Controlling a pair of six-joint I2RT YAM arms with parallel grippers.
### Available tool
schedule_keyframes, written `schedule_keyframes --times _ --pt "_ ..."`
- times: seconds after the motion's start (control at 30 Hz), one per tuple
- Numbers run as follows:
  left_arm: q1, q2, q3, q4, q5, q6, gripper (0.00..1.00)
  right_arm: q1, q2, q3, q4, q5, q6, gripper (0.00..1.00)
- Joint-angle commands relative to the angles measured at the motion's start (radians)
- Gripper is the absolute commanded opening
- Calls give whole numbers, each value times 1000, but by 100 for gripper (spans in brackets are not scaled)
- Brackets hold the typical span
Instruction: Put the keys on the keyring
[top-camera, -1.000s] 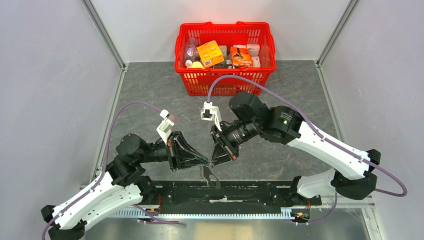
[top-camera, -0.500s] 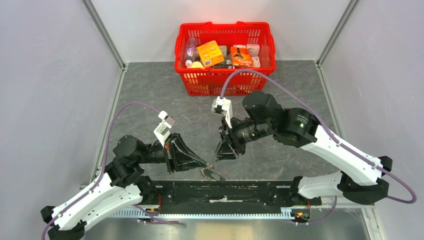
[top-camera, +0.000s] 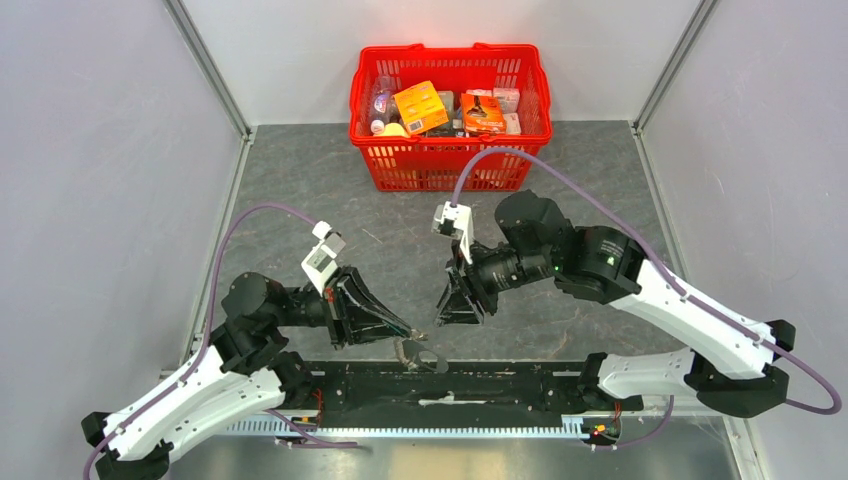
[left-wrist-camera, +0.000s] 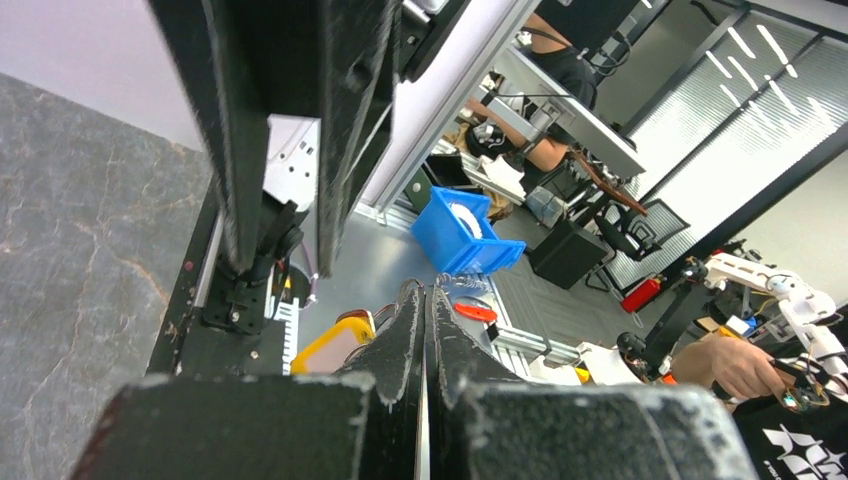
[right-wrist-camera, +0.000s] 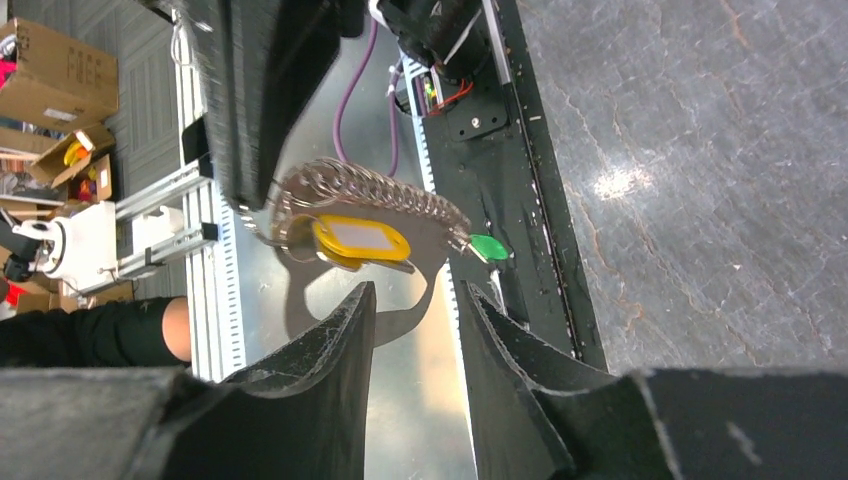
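My left gripper (top-camera: 413, 335) is shut on the keyring (top-camera: 421, 354), which hangs from its tips over the black base rail. In the right wrist view the keyring (right-wrist-camera: 372, 196) shows its coiled stretch. The yellow key (right-wrist-camera: 360, 240) hangs under the coil and the green key (right-wrist-camera: 487, 247) sits at the ring's right end. The left fingers (right-wrist-camera: 268, 120) pinch the ring's left end. My right gripper (top-camera: 455, 308) is open and empty, a short way right of the ring; its tips (right-wrist-camera: 416, 290) are just below the keys, not touching. In the left wrist view the shut gripper (left-wrist-camera: 422, 296) has the yellow key (left-wrist-camera: 335, 340) beside it.
A red basket (top-camera: 440, 165) full of small boxes stands at the back middle of the grey table. The black base rail (top-camera: 500, 385) runs along the near edge. White walls with metal posts close in both sides.
My right gripper has drawn back to the right, away from the left gripper's tips and the keyring. My left gripper has hardly moved and still holds the ring.
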Motion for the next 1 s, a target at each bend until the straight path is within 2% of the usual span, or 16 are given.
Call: schedule_keyframes --times 0.0,0.57,0.7,0.83,0.97 --pt "-3 1 0 134 30 -67 2 -3 -23 -51 96 -71 -54 43" --pt "-3 68 42 143 23 -68 2 0 -133 -154 269 -106 -105 46" --pt "-3 83 43 178 12 -94 2 3 -151 -169 280 -25 -137 46" --pt "-3 91 40 209 -1 -117 2 2 -172 -186 264 127 -184 45" --pt "-3 81 44 219 -11 -121 2 3 -208 -240 259 164 -204 46"
